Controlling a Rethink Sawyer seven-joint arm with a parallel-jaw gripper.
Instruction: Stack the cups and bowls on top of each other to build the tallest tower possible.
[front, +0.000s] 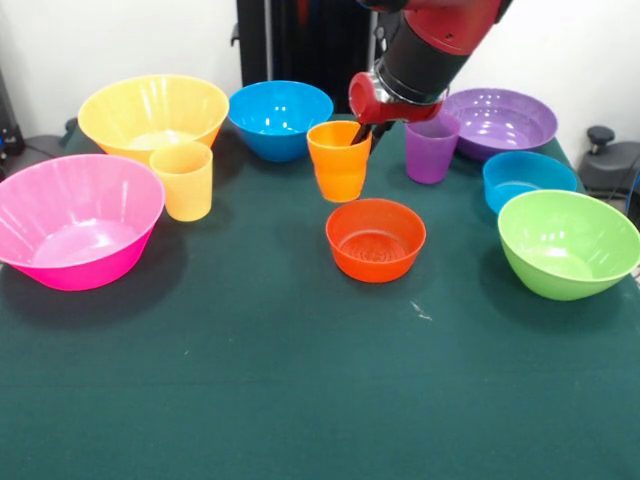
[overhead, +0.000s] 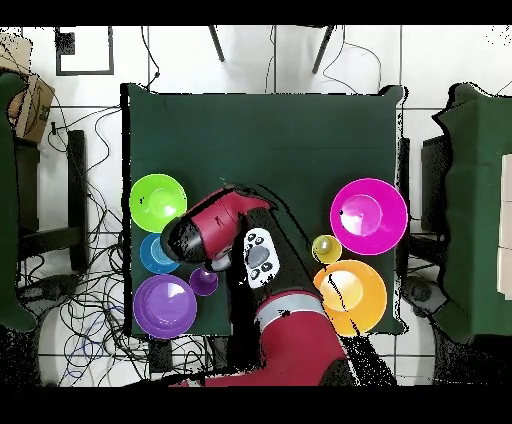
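Note:
My gripper (front: 368, 132) comes down from the top and is shut on the right rim of the orange cup (front: 338, 170), with one finger inside the cup and one outside. The cup is upright, just behind the small red-orange bowl (front: 375, 240); I cannot tell whether it rests on the table. The purple cup (front: 431, 148) stands right of the gripper. The yellow-orange cup (front: 182, 180) stands at the left. In the overhead view the arm (overhead: 225, 225) hides the gripper, the orange cup and the red-orange bowl.
The big pink bowl (front: 75, 220) and big yellow bowl (front: 152, 112) sit at the left. The medium blue bowl (front: 280, 118) is behind the orange cup. The wide purple bowl (front: 500, 120), small blue bowl (front: 528, 180) and lime green bowl (front: 568, 242) sit at the right.

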